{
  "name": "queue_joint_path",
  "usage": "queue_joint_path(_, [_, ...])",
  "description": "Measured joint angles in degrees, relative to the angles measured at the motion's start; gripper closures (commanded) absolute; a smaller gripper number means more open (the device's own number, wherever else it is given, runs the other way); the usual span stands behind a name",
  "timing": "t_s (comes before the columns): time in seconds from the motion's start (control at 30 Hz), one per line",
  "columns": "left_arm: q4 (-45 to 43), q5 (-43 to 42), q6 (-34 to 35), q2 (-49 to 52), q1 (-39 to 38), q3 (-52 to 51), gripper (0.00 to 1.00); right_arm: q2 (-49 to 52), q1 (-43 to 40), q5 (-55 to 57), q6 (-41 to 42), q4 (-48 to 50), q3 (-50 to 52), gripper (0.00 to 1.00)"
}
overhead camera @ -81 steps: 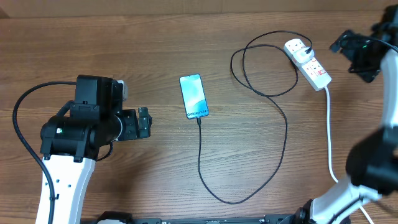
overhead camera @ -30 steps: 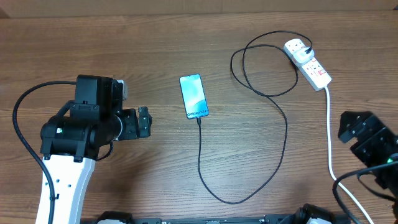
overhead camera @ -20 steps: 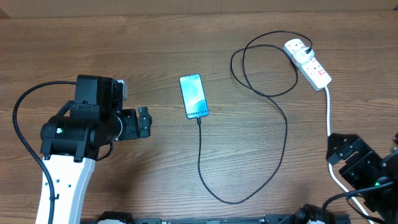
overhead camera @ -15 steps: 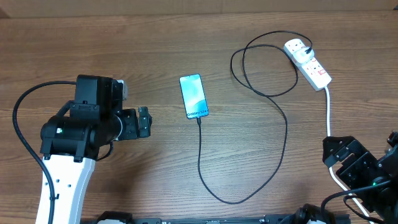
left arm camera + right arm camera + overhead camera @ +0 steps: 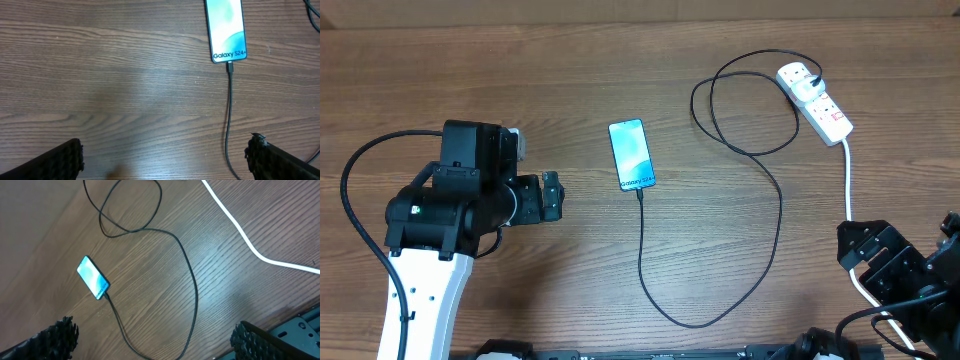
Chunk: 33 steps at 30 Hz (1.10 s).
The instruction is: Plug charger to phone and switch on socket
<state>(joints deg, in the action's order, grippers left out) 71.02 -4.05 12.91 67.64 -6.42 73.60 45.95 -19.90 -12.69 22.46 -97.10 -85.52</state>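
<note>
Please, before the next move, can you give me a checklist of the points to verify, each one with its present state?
1. Charger tip in the phone: ok, it sits in the lettered end.
2. Charger's other end in the socket: ok, a black plug sits in the far outlet.
3. Socket switch on: cannot tell, it is too small in the overhead view.
4. Left gripper open and empty: ok.
5. Right gripper open and empty: ok.
6. Right gripper clear of the white lead: ok, it hangs high over the lead in the overhead view.
</note>
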Motion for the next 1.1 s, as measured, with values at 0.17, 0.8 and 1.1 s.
queue_joint_path(0.17, [0.00, 0.00, 0.00, 0.00, 0.00, 0.00, 0.00, 0.00, 0.02, -0.04, -1.33, 0.02, 0.00, 0.00])
queue_joint_path(0.8, [-0.11, 0.00, 0.00, 0.00, 0.00, 0.02, 0.00, -14.60, 15.02, 0.94, -6.03, 22.29, 16.65, 0.00])
queue_joint_path(1.1, [-0.13, 0.00, 0.00, 0.00, 0.00, 0.07, 0.01, -27.58, 20.68, 1.55, -7.28, 39.36, 36.79, 0.00])
